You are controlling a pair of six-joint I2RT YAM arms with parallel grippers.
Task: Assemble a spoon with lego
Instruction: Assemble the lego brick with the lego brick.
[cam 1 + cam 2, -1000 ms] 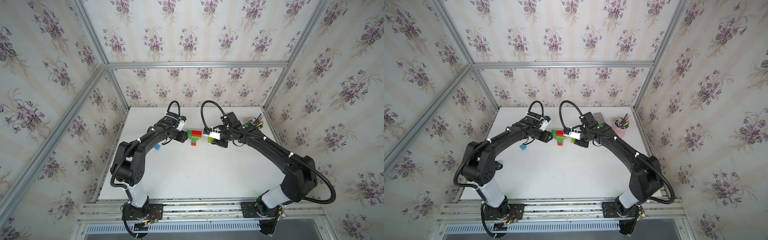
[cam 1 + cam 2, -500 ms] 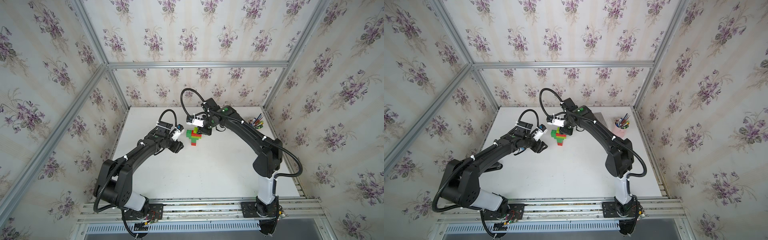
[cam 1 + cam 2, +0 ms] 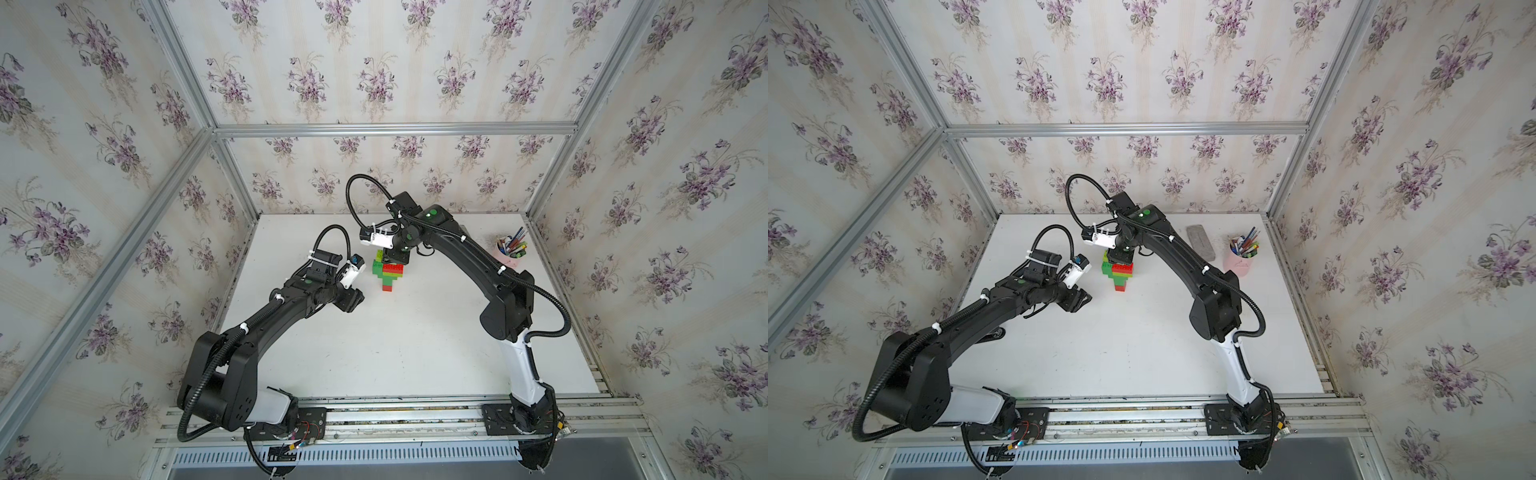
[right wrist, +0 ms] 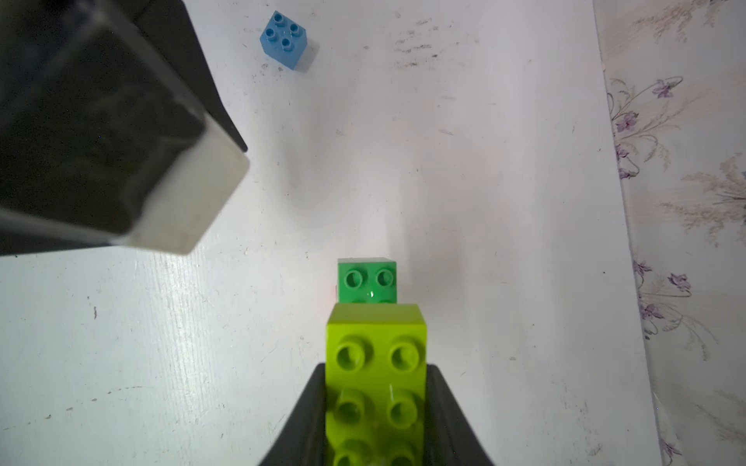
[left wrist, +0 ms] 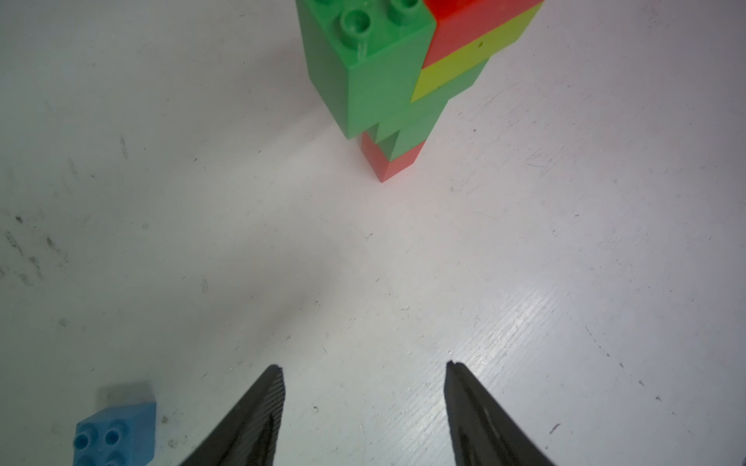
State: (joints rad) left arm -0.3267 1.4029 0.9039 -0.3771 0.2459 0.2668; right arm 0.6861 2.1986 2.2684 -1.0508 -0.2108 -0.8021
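In both top views the half-built spoon (image 3: 390,275) stands upright on the table (image 3: 415,353), with the right claw (image 3: 394,258) right at its top and the left claw (image 3: 353,299) off to the side, not touching. Left wrist view: jaws roughly half open, holding nothing, a loose blue brick (image 5: 115,435) lying nearby. Right wrist view: claw squeezed tight on a long lime brick (image 4: 375,383), the spoon's green top just past it. Probably mid-placement on the head. Next it needs the studs lined up, then a straight push down.

Lab booth, wallpapered panels (image 3: 374,62), aluminium frame (image 3: 395,129)
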